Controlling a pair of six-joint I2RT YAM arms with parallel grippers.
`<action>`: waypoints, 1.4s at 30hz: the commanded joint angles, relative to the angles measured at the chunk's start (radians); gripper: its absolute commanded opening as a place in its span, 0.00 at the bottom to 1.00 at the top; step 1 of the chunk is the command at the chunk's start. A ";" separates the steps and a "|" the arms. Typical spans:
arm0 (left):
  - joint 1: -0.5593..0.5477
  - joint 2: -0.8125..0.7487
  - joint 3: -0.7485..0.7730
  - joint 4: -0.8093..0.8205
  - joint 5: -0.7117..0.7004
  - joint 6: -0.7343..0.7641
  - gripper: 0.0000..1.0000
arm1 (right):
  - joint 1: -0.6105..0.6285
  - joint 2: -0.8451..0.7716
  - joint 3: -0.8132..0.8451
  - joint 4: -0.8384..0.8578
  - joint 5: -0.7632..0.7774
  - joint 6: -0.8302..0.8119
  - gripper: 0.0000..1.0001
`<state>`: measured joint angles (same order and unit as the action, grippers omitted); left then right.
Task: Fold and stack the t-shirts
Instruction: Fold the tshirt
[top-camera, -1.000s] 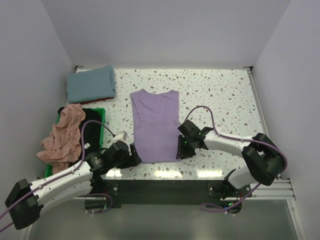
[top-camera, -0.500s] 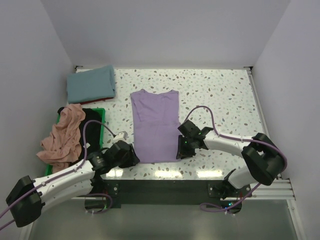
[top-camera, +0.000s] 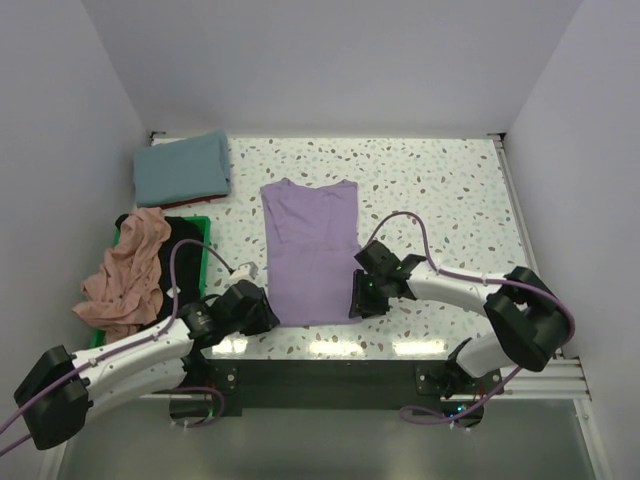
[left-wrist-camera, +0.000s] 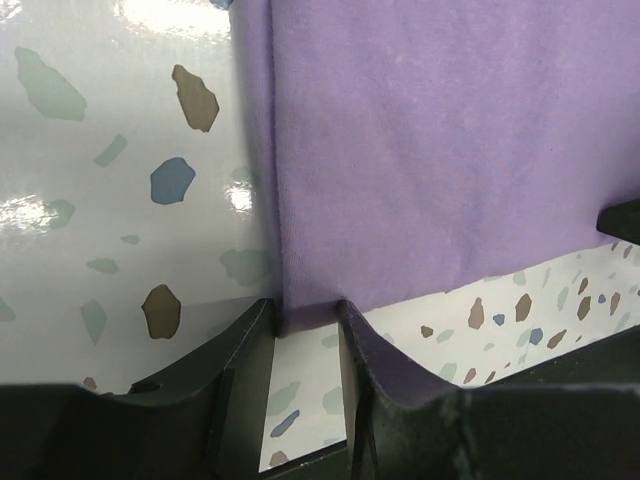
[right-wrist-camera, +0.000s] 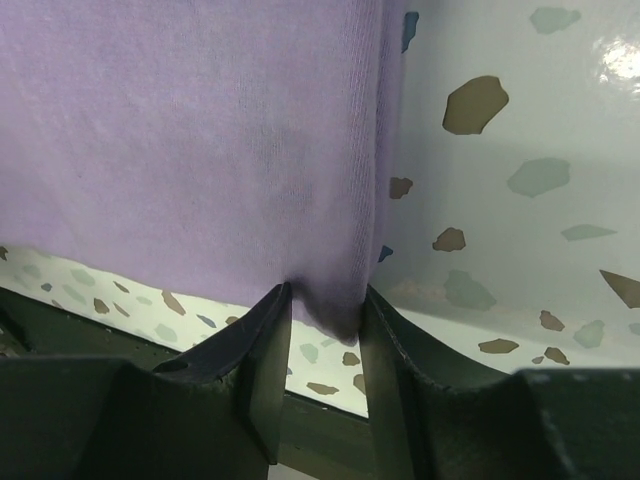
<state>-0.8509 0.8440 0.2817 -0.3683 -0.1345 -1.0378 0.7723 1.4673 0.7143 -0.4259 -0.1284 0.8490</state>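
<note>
The lavender t-shirt (top-camera: 310, 250) was laid flat on the speckled surface (top-camera: 440, 190) at the centre of the top view, already folded into a narrow upright strip, with its collar towards the top of the frame and its hem towards the bottom. The left arm (top-camera: 130, 355) was stretched to the lower left corner of the strip and the right arm (top-camera: 450, 290) to the lower right corner.

In the left wrist view, that corner of the shirt (left-wrist-camera: 420, 150) was seen between the tips of the two dark fingers (left-wrist-camera: 245, 350). The left jaws stood a little apart, with the cloth lying flat across the gap. Whether the cloth was actually gripped could not be told.

In the right wrist view, the other corner (right-wrist-camera: 200, 130) was bunched and puckered between the fingers (right-wrist-camera: 265, 340), and the right jaws stood a little apart.

A teal t-shirt (top-camera: 182, 168) was folded at the upper left of the top view, well apart from the lavender one. Below it, at the left edge, a salmon t-shirt (top-camera: 125, 275) was draped in a crumpled heap over a green bin (top-camera: 200, 222), and a black t-shirt (top-camera: 185, 240) lay in the bin beside it
</note>
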 joint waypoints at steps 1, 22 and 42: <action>0.004 0.039 -0.050 -0.019 0.035 -0.007 0.36 | 0.005 0.002 -0.029 -0.068 0.064 -0.002 0.38; 0.004 0.061 -0.012 -0.072 0.027 -0.008 0.24 | 0.005 -0.018 -0.096 -0.073 0.075 0.009 0.34; 0.003 0.013 0.014 -0.141 -0.004 -0.024 0.36 | 0.005 -0.009 -0.061 -0.103 0.102 -0.007 0.10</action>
<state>-0.8509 0.8520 0.2905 -0.3882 -0.1043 -1.0630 0.7723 1.4345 0.6746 -0.4263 -0.1188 0.8631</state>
